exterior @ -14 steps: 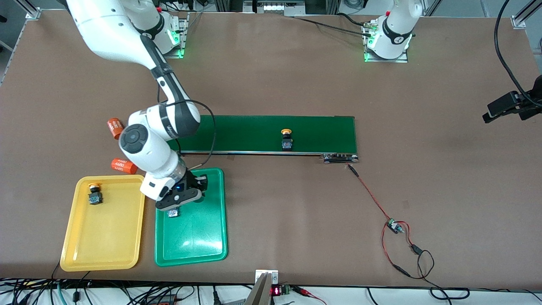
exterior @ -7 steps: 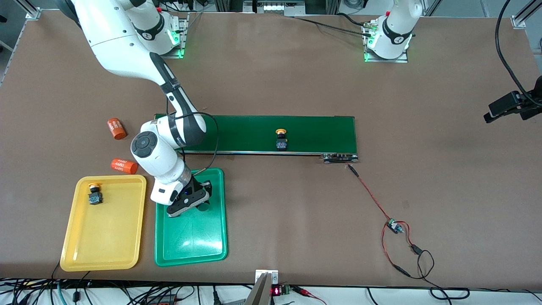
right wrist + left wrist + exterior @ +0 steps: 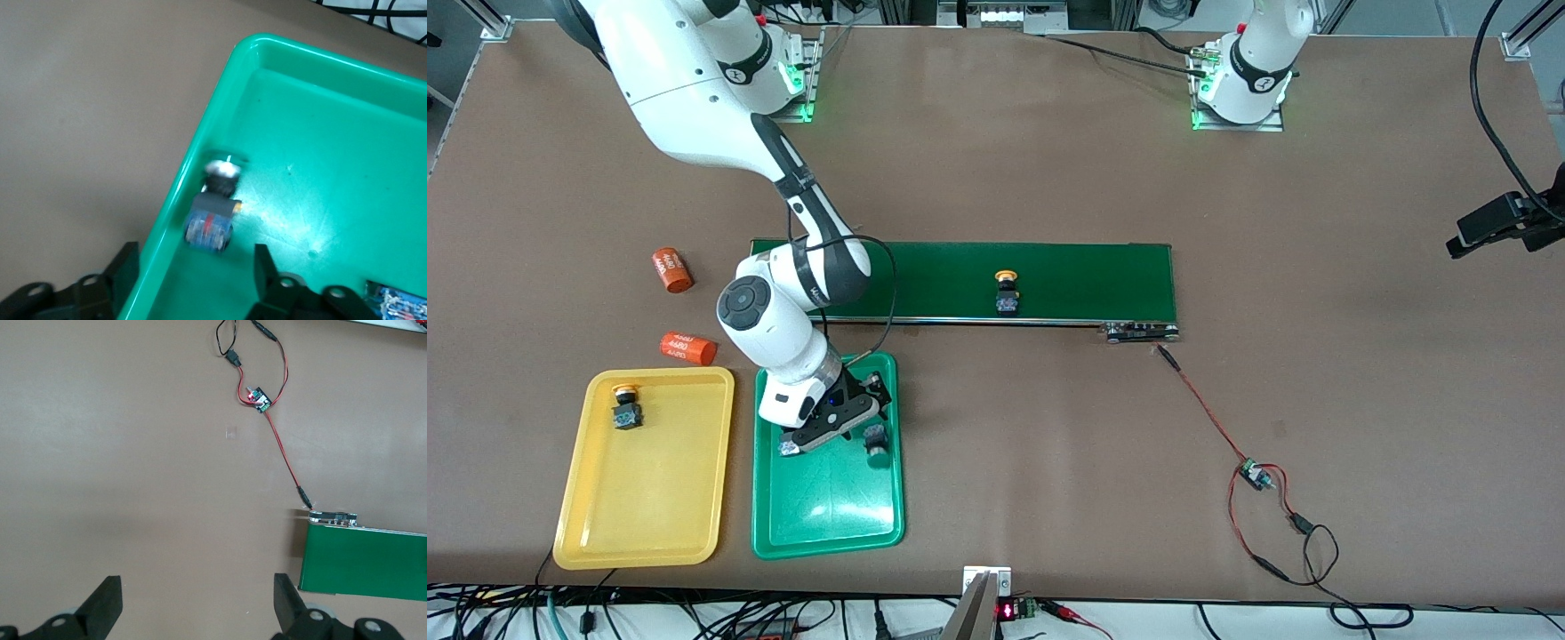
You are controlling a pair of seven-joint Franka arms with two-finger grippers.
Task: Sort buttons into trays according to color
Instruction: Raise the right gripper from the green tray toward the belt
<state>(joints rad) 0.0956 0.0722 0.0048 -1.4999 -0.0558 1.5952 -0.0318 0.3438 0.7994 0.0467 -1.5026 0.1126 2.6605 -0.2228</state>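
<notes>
Right gripper (image 3: 845, 425), jaws spread, is hovering over the green tray (image 3: 827, 524); a green button (image 3: 213, 213) is lying free between them beside the tray's rim. Left gripper (image 3: 193, 603), jaws spread, is waiting over bare worktop (image 3: 1049, 160).

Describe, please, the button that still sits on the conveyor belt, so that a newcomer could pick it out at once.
Find the long dark-green conveyor belt across the middle of the table. Near its edge facing the front camera, about midway along, stands one small yellow-capped button on a black blocky body. It is the only thing on the belt; the other yellow button lies in the yellow tray.
</notes>
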